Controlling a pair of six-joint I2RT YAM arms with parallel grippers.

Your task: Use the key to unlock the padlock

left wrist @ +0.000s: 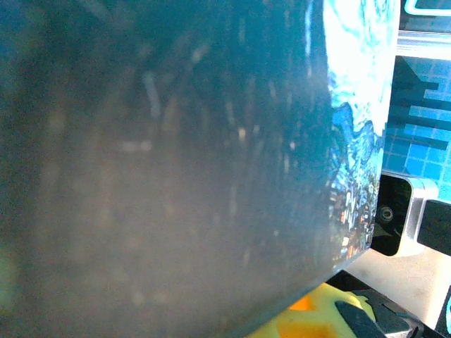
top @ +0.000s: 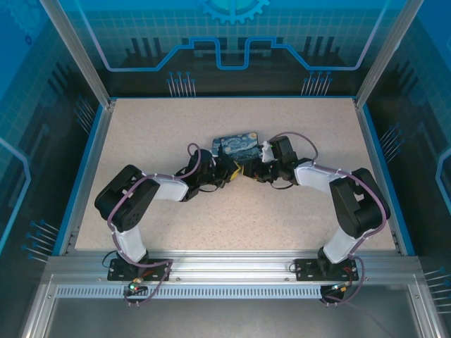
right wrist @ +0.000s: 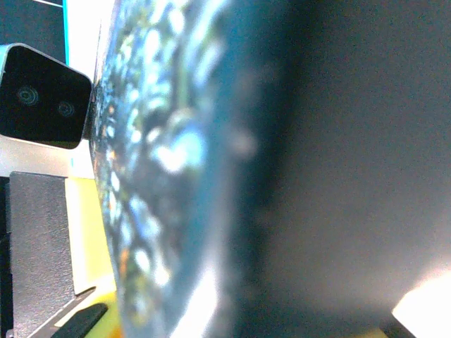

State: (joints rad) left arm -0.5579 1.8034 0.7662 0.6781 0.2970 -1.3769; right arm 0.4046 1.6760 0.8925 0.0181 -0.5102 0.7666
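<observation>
Table (top: 176, 225), mid-back: case (top: 236, 146) sits just beyond both wrists. Left pincer (top: 227, 171) is together, on what I can't tell; right pincer (top: 258, 169) is part open. Risk: case skids or twists if a pincer pushes off-line.

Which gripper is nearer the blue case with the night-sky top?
Neither clearly: both crowd the blue night-sky case. The left gripper sits at the middle of its near edge, the right gripper close beside it.
</observation>
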